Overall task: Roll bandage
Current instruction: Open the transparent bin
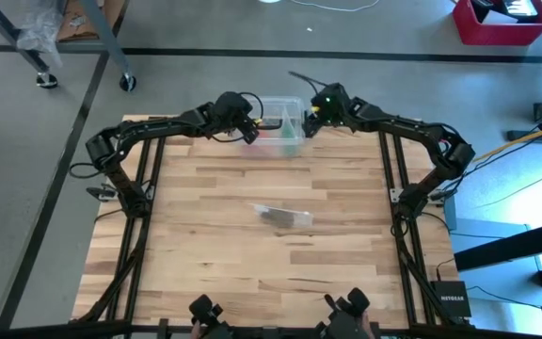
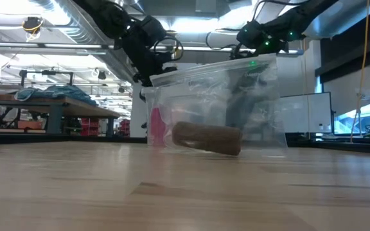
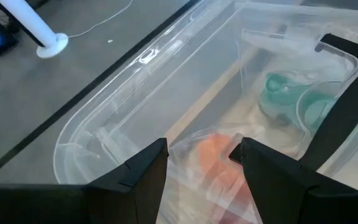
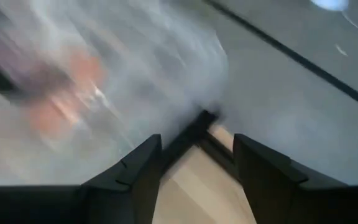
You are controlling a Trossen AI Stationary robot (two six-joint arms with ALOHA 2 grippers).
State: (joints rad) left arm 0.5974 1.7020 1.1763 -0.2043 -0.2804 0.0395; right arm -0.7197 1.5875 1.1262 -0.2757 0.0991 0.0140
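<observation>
Both arms reach to the table's far edge: left gripper [image 3: 197, 155] fingers apart, over the clear box [image 1: 280, 121] with crinkled plastic between them, not visibly pinched; right gripper [image 4: 197, 155] fingers apart on nothing, at the box's right end. The bandage [image 1: 285, 218] lies as a small brown roll inside a clear bag [image 1: 294, 209] mid-table, well apart from both grippers, so likely risk is the left fingers snagging the box's plastic contents and dragging the box off that far edge. Open board lies all round the bag, ample room for either arm.
</observation>
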